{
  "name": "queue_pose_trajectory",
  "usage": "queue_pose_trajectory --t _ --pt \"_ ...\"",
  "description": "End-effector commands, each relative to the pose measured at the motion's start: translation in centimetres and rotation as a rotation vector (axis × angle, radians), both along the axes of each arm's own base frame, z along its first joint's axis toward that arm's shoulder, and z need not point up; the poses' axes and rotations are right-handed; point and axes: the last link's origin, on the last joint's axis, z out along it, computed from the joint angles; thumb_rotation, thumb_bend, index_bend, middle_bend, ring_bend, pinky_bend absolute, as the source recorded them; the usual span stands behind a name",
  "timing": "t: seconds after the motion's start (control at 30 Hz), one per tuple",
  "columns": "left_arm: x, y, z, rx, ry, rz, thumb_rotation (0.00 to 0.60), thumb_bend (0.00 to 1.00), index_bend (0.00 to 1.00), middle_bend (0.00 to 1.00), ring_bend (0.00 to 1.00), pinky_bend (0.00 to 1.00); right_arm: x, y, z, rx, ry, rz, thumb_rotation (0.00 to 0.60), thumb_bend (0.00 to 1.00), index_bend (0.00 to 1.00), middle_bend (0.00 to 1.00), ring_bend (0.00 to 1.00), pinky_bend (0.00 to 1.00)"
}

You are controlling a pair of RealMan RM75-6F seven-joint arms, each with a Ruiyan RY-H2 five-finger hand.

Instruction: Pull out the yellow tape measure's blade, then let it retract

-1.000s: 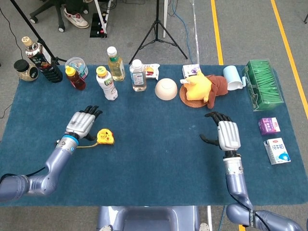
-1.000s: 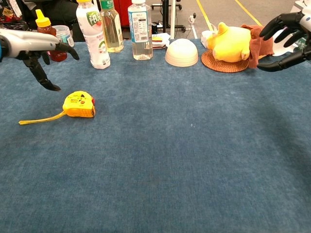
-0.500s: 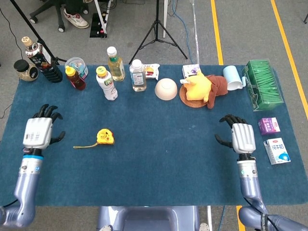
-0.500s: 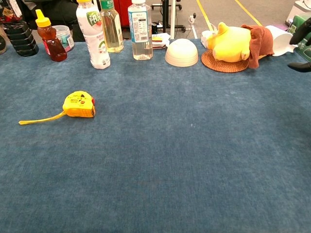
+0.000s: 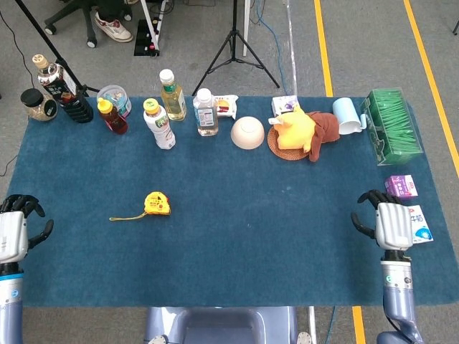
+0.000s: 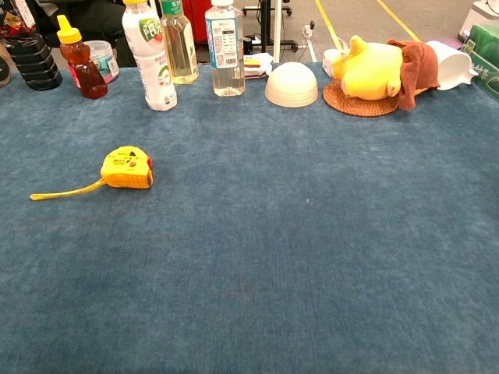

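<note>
The yellow tape measure (image 5: 156,203) lies alone on the blue table (image 5: 237,236), its wrist strap stretched out, while the left hand (image 5: 13,234) and right hand (image 5: 391,225) – both empty, fingers loosely spread – sit at the table's side edges.

Your left hand (image 5: 13,234) has pulled away from the tape measure (image 5: 156,203), which it was just beside a second ago, out to the table's left edge, fingers apart and holding nothing. Your right hand (image 5: 391,224) has drawn back from near the plush toy to the right edge, just beside the milk carton (image 5: 418,223). Neither hand shows in the chest view any longer.
</note>
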Motion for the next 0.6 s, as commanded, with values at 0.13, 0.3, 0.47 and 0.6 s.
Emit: queue_pose_trajectory --t 0.13,0.3,0.47,0.6 --pt "-0.7 -2.1 0.2 0.018 0.000 0.016 0.600 0.26 0.57 0.40 0.25 0.40 -0.5 1.8 0.2 0.004 -0.005 -0.011 0.546 0.34 0.47 0.43 0.42 0.37" --pt "-1.5 -3.0 -0.2 -0.021 0.018 0.067 0.600 0.26 0.57 0.40 0.25 0.40 -0.7 2.5 0.2 0.022 0.016 -0.020 0.543 0.34 0.47 0.43 0.42 0.37" --pt "-1.9 -2.4 -1.3 -0.020 -0.073 0.058 0.600 0.26 0.57 0.40 0.25 0.40 -0.9 2.6 0.2 0.036 0.018 -0.027 0.543 0.34 0.47 0.43 0.42 0.37" --pt "-2.2 -2.6 -1.4 -0.050 -0.037 0.054 0.600 0.26 0.57 0.40 0.25 0.40 -1.1 3.0 0.2 0.045 0.016 -0.032 0.545 0.34 0.47 0.43 0.42 0.37"
